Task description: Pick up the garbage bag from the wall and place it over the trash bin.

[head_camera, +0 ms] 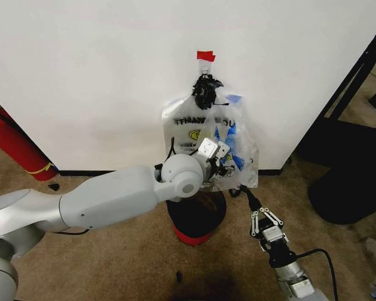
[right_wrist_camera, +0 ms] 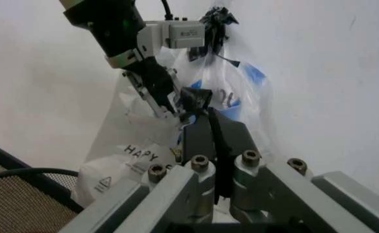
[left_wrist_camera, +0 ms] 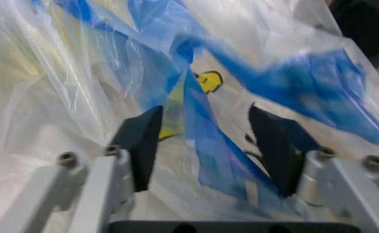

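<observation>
red fire extinguisher [head_camera: 15,149]: leans by the wall on the left | brown carpet [head_camera: 113,263]: covers the floor | black frame [head_camera: 357,69]: stands on the right | small dark bits [head_camera: 178,274]: lie on the carpet

My left arm reaches from the lower left of the head view toward the frame's centre, forearm angled up, wrist bent. My left gripper [head_camera: 220,157] sits at centre frame; in its wrist view the two dark pads [left_wrist_camera: 274,145] stand apart. My right gripper [head_camera: 247,195] sits lower right of centre, pointing up and left, its fingers pressed together in its wrist view.
</observation>
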`<state>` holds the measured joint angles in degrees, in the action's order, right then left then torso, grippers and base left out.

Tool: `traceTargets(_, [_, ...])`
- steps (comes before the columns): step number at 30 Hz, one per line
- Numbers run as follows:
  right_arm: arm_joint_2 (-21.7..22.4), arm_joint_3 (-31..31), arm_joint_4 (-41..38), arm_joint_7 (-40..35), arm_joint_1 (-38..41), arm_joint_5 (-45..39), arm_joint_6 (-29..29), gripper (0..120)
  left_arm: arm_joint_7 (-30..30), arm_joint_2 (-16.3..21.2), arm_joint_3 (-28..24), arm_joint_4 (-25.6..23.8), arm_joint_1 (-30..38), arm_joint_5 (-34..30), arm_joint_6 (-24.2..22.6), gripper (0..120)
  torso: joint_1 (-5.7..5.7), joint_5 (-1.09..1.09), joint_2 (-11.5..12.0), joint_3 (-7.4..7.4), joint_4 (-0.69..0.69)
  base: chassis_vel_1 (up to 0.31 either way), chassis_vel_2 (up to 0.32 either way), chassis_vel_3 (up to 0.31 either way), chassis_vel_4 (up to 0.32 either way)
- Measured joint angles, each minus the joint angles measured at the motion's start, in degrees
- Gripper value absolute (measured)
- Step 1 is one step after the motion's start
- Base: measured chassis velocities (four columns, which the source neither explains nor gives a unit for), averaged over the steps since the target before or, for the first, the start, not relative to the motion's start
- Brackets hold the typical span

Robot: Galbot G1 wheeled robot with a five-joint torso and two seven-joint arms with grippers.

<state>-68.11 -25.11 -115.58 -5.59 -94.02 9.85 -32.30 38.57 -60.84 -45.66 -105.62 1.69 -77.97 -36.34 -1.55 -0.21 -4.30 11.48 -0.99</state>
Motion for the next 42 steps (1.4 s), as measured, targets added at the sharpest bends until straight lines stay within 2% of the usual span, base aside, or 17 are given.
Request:
traceTargets(4, [0.01, -0.06, 0.0, -0.03, 0.04, -0.05, 0.01, 0, 2.51, -0.07, -0.03, -0.04, 0.13, -1.45, -0.13, 36, 0.0, 0.0, 0.0, 0.0, 0.0, 0.0, 0.0, 0.0, 0.0])
traceTargets(5, [0.01, -0.06, 0.0, -0.03, 0.04, -0.05, 0.01, 0, 2.51, -0.07, -0.03, -0.04, 0.13, -1.45, -0.13, 36, 0.0, 0.0, 0.0, 0.0, 0.0, 0.0, 0.0, 0.0, 0.0])
traceTargets(11, [0.04, -0.11, 0.0, -0.28, 0.47, -0.19, 0.26, 0, 4.04, 0.49, 0.41, -1.14, 0.55, -2.57, -0.1, 8, 0.0, -0.01, 0.0, 0.0, 0.0, 0.0, 0.0, 0.0, 0.0])
traceTargets(13, [0.04, -0.13, 0.01, -0.34, 0.53, -0.19, 0.29, 0, 4.16, 0.56, 0.51, -1.28, 0.55, -2.61, -0.07, 8, 0.0, -0.01, 0.0, 0.0, 0.0, 0.0, 0.0, 0.0, 0.0])
traceTargets(15, [-0.02, -0.19, 0.15, -0.68, 0.71, -0.21, 0.38, 0, 4.39, 0.93, 1.08, -1.69, 0.37, -2.68, 0.13, 0, 0.0, -0.01, 0.0, 0.0, 0.0, 0.0, 0.0, 0.0, 0.0])
traceTargets(21, [-0.44, -0.05, 0.2, -1.56, 1.06, -0.56, 1.22, 0, 3.47, 2.5, 3.54, -3.07, -1.4, -2.58, 2.64, 0, 0.0, -0.01, 0.0, 0.0, 0.01, 0.0, 0.0, 0.0, 0.0])
traceTargets(27, [-0.75, 0.71, -0.17, -3.5, 1.48, -1.55, 3.16, 0, 3.65, 5.34, 11.98, -8.04, -6.32, -2.15, 8.16, 0, 0.0, -0.02, 0.0, 0.0, -0.01, 0.0, 0.0, 0.0, 0.0])
traceTargets(30, [-0.71, 0.94, -0.19, -4.06, 1.44, -1.97, 3.73, 0, 4.05, 6.11, 14.65, -10.1, -8.58, -1.76, 10.52, 0, 0.0, -0.01, 0.0, 0.0, 0.01, 0.0, 0.0, 0.0, 0.0])
traceTargets(37, [-0.1, 1.21, -1.59, -5.35, 0.48, -2.99, 5.5, 0, 4.89, 6.31, 21.13, -15.57, -15.9, -0.75, 16.0, 0, 0.0, -0.02, 0.0, 0.0, 0.0, 0.0, 0.0, 0.0, 0.0])
traceTargets(41, [0.78, 1.14, -3.5, -5.52, -1.42, -3.83, 6.23, 14, 5.02, 6.26, 22.72, -17.38, -18.77, 0.06, 18.36, 0, 0.0, -0.01, 0.0, 0.0, 0.0, 0.0, 0.0, 0.0, 0.0])
traceTargets(42, [0.78, 1.14, -3.5, -5.52, -1.42, -3.83, 6.23, 14, 5.02, 6.26, 22.72, -17.38, -18.77, 0.06, 18.36, 0, 0.0, -0.01, 0.0, 0.0, 0.0, 0.0, 0.0, 0.0, 0.0])
